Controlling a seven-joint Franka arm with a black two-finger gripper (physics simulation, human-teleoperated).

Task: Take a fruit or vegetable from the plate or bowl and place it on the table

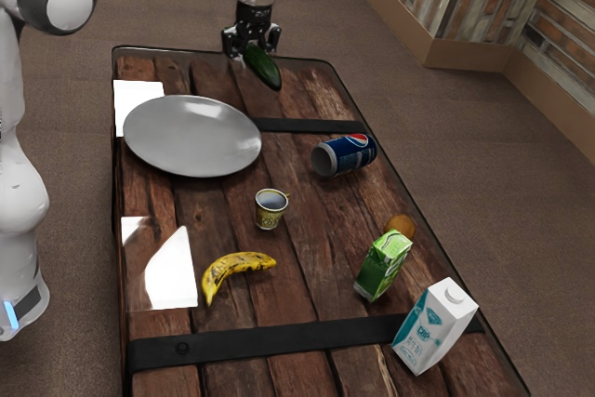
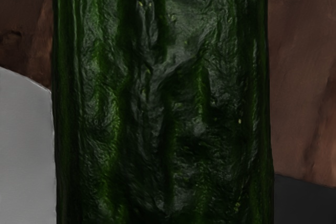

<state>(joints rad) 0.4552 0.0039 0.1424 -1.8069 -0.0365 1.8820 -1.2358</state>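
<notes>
At the far end of the table, my gripper (image 1: 251, 47) is shut on the dark green cucumber (image 1: 264, 68), with a finger on either side of it. The cucumber points out from the fingers toward the exterior view's lower right. Close under the hand, the cucumber (image 2: 163, 98) stands large in the wrist view and hides much of the table. The round grey plate (image 1: 192, 137) has nothing on it and lies apart from the cucumber. Part of the plate (image 2: 23, 145) shows beside the cucumber in the wrist view.
On the wooden table (image 1: 307, 276) stand a blue can (image 1: 345, 155), a small cup (image 1: 270, 209), a green carton (image 1: 382, 266) and a white carton (image 1: 433, 327). A banana (image 1: 232, 269) lies nearer, and a brown round item (image 1: 401, 225) sits behind the green carton.
</notes>
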